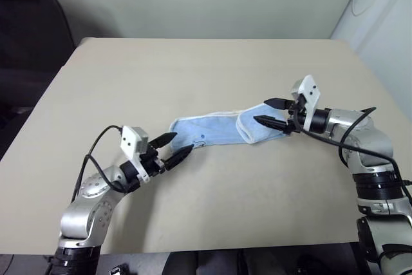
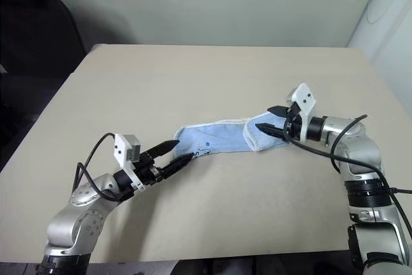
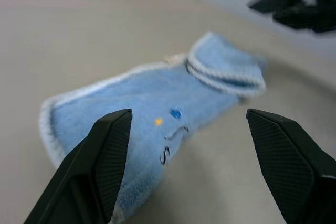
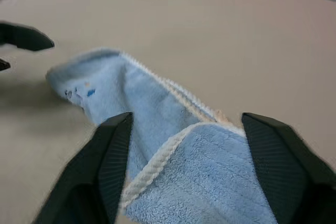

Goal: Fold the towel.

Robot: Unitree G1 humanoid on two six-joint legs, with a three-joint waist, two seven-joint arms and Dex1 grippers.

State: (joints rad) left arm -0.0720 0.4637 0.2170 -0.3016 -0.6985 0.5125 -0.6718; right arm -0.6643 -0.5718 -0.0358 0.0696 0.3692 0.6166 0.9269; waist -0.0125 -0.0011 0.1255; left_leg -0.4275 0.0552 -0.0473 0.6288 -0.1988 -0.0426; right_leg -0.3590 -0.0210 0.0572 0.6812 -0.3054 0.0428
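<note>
Right gripper [image 1: 273,113] w/ jaws apart, nothing held, hovering at the towel's [image 1: 215,131] 3 o'clock end, where the cloth is folded over. Left gripper [image 1: 175,147] also spread wide, empty, at towel's 8 o'clock end. Towel lies bunched lengthwise mid-table [image 1: 193,69], embroidered mark near left end.

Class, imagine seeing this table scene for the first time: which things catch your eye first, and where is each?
The light blue towel stands out first, a long strip in the middle of the beige table, its right end folded back over itself. The two grippers flank it, both open and holding nothing: the left gripper by the towel's near-left end, the right gripper over the folded end.
</note>
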